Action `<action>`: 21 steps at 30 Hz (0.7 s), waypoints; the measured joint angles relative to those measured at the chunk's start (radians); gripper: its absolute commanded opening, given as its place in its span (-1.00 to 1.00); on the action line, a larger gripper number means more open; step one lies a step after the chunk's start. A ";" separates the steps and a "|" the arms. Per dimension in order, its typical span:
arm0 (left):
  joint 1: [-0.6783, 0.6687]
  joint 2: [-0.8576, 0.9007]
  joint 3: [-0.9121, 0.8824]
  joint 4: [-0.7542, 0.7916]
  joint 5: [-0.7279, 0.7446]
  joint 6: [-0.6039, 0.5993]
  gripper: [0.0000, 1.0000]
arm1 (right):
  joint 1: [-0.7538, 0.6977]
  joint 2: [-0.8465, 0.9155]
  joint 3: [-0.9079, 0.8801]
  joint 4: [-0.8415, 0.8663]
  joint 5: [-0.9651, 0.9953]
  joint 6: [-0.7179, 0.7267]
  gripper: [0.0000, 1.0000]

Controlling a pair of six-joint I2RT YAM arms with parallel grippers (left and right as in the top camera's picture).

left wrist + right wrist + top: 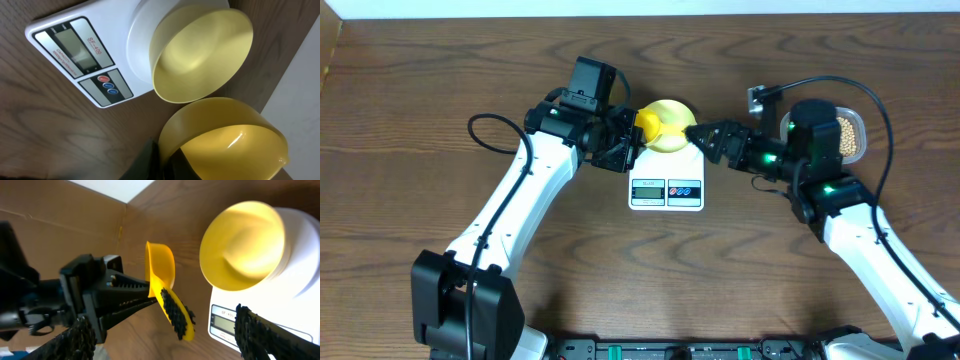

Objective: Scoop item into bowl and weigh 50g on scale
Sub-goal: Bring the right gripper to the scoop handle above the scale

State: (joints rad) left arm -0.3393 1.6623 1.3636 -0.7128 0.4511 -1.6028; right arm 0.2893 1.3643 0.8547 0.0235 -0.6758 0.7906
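Scale (666, 190) with bowl (672, 128) rests on brown wood-grain table (420, 90), white wall (640, 6) beyond.

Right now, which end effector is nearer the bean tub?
Right. The right end effector is between the bowl and the tub; the left end effector is beyond the bowl, holding the scoop.
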 measured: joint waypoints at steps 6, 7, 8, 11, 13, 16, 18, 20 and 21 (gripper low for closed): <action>-0.007 0.000 0.000 -0.001 0.001 -0.011 -0.85 | 0.011 0.024 0.000 0.009 0.025 0.012 0.59; -0.008 0.000 0.000 0.000 0.000 -0.014 -0.85 | 0.011 0.024 0.000 0.012 0.027 0.013 0.57; -0.010 0.000 0.000 -0.001 0.001 -0.016 -0.86 | 0.011 0.024 0.000 0.015 0.028 0.014 0.52; -0.023 0.000 0.000 -0.001 0.001 -0.017 -0.86 | 0.011 0.024 0.000 0.018 0.033 0.016 0.42; -0.031 0.000 0.000 -0.001 0.001 -0.016 -0.86 | 0.011 0.024 0.000 0.019 0.037 0.014 0.38; -0.043 0.000 0.000 -0.001 0.002 -0.012 -0.87 | 0.011 0.024 0.000 0.019 0.040 0.012 0.29; -0.049 0.000 0.000 0.000 0.005 -0.005 -0.85 | 0.011 0.024 0.000 0.020 0.041 0.009 0.21; -0.053 0.000 0.000 -0.001 0.008 0.006 -0.86 | 0.011 0.024 0.000 0.019 0.042 0.010 0.11; -0.054 0.000 0.000 -0.001 0.008 0.010 -0.86 | 0.011 0.024 0.000 0.019 0.042 0.008 0.08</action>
State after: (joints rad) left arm -0.3931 1.6623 1.3636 -0.7136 0.4591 -1.5929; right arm 0.3004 1.3880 0.8547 0.0429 -0.6334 0.7990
